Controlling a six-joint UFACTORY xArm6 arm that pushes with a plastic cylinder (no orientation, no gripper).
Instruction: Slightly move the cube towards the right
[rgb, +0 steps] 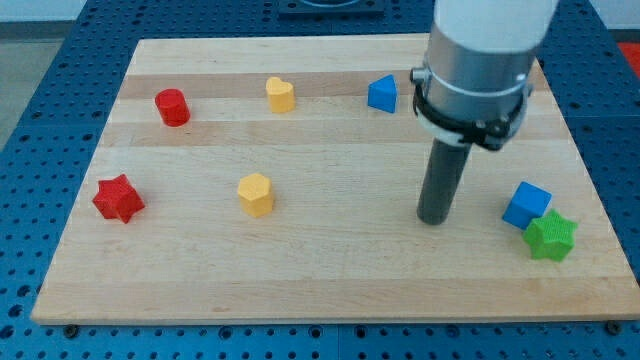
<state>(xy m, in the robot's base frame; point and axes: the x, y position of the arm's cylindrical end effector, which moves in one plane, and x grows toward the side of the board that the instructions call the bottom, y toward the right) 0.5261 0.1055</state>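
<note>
A blue cube (526, 204) sits on the wooden board (330, 270) near the view's right edge. A green star block (550, 236) touches it at its lower right. My tip (434, 220) stands on the board to the left of the blue cube, with a gap of bare wood between them. It touches no block.
A blue triangular block (382, 94) lies at the top, left of the arm's grey body (478, 60). A yellow heart-shaped block (280, 94) and a red cylinder (172, 106) lie at the upper left. A yellow hexagonal block (256, 193) and a red star (118, 198) lie at the left.
</note>
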